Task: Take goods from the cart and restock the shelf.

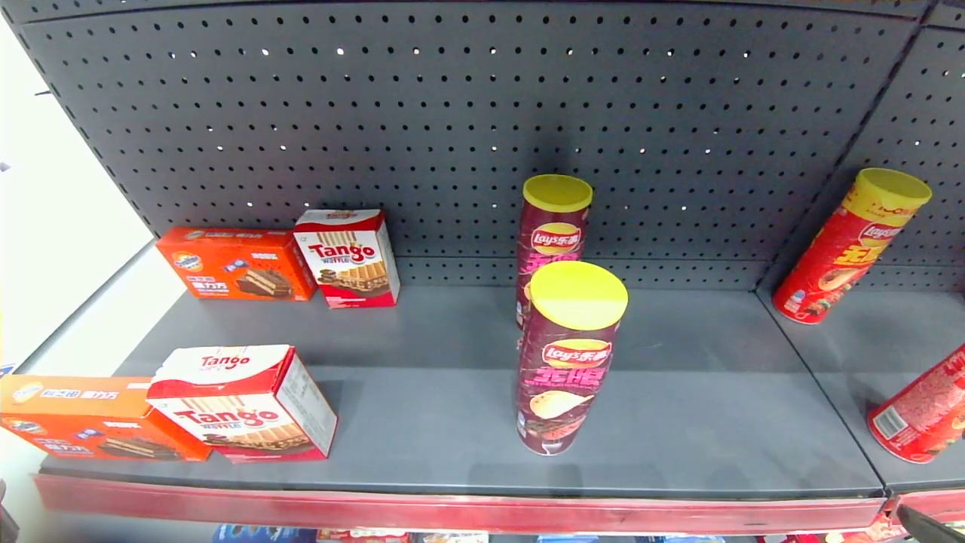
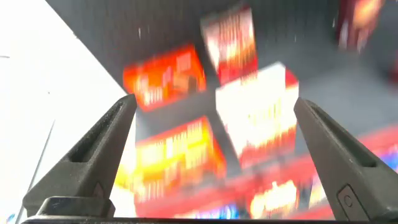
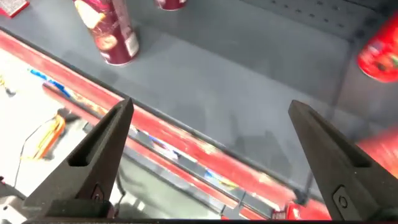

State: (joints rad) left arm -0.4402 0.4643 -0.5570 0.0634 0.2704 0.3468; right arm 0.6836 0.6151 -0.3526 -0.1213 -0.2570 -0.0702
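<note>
On the grey shelf (image 1: 678, 422) two purple chip cans with yellow lids stand upright, one at the front (image 1: 567, 358) and one behind it (image 1: 552, 237). At the left, an orange wafer box (image 1: 237, 264) and a red-and-white wafer box (image 1: 348, 258) stand at the back, and another orange box (image 1: 83, 417) and red-and-white box (image 1: 245, 403) sit at the front edge. My left gripper (image 2: 214, 140) is open and empty, facing the boxes from in front of the shelf. My right gripper (image 3: 211, 146) is open and empty over the shelf's red front lip (image 3: 186, 140), with the front purple can (image 3: 109, 28) beyond it.
Red chip cans occupy the neighbouring bay on the right: one upright at the back (image 1: 852, 245), one upright at the front (image 1: 923, 415). A perforated grey back panel (image 1: 452, 113) closes the shelf. Bare shelf lies between the boxes and the purple cans. More goods show on the lower shelf (image 3: 186, 162).
</note>
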